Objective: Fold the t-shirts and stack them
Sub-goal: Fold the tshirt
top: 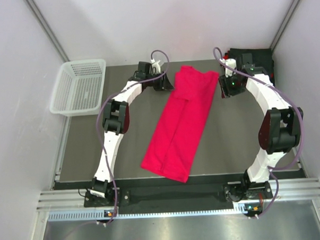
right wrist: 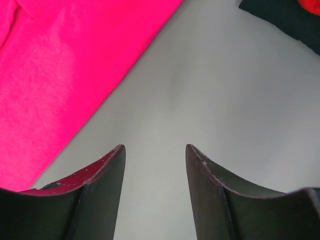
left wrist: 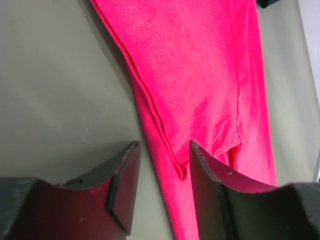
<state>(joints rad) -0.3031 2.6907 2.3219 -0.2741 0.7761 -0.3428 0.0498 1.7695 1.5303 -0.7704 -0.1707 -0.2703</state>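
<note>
The red t-shirt [top: 181,121] lies folded into a long narrow strip, running from the far middle of the table toward the near edge. My left gripper [top: 166,81] is open at the strip's far left corner; in the left wrist view [left wrist: 164,175] its jaws straddle the shirt's folded edge [left wrist: 200,75]. My right gripper [top: 225,90] is open and empty just right of the strip's far end, over bare table [right wrist: 155,165], with the shirt [right wrist: 60,70] to its left. Black shirts [top: 255,60] lie piled at the far right corner.
A white mesh basket [top: 79,86] stands at the far left, on the dark table top. White walls close in on both sides. The black cloth also shows at the top right of the right wrist view [right wrist: 285,20].
</note>
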